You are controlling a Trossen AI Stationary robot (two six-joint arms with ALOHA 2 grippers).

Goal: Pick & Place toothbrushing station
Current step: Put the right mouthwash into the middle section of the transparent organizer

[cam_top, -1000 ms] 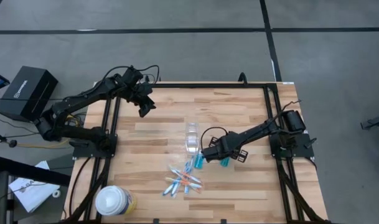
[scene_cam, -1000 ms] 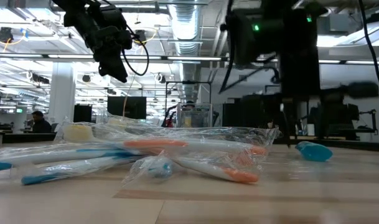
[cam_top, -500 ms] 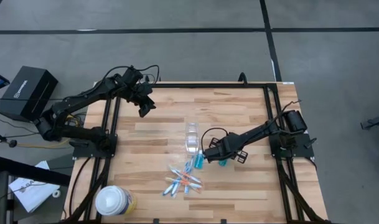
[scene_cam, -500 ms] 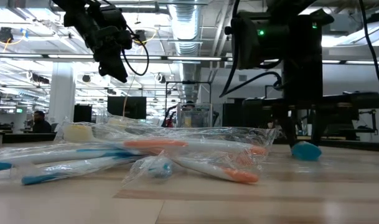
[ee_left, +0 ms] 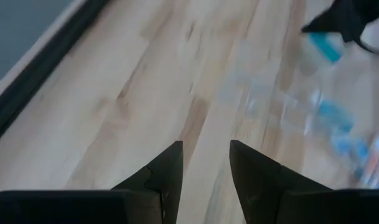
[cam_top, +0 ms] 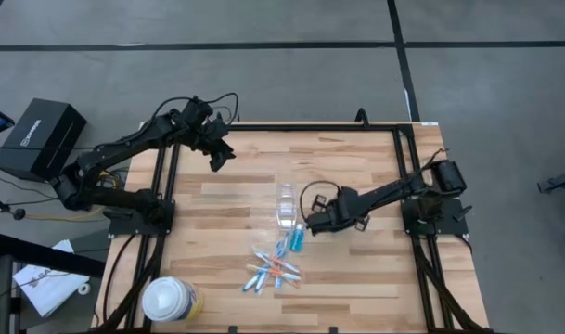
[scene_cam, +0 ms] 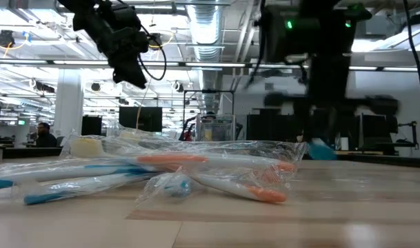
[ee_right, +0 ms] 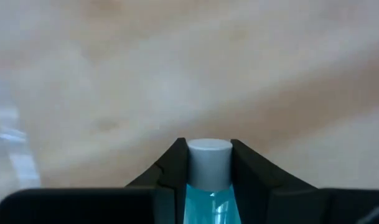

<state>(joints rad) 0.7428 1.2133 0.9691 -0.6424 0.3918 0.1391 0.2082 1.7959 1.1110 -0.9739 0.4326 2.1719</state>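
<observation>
A small clear plastic cup (cam_top: 286, 206) is at the table's middle. One blue tube (cam_top: 296, 239) lies on the table just near of it. Several blue, white and orange toothbrushes in clear wrappers (cam_top: 273, 269) lie in a heap nearer the front edge, and fill the low view (scene_cam: 196, 169). My right gripper (cam_top: 312, 223) is just right of the cup, shut on the second blue tube (ee_right: 208, 193), which also shows in the low view (scene_cam: 321, 149). My left gripper (cam_top: 219, 158) hangs open and empty above the table's far left part. My right gripper pinches the blue tube by its cap (ee_right: 208, 186) between its two fingers. The grey-white cap (ee_right: 208, 152) is about level with the fingertips, so the tube lies along the fingers. The tube is lifted clear of the table.
A large round white-topped yellowish container (cam_top: 169, 299) stands at the near left corner. A black frame rail (cam_top: 291, 126) runs along the table's far edge, and both arm bases stand at the sides. Bare wood lies at the far middle (cam_top: 338, 162).
My right gripper has taken hold of the right-hand blue tube, which lay on the table, lifted it clear, and moved a little toward the cup. The other tube, the cup and the toothbrushes have stayed where they were.
</observation>
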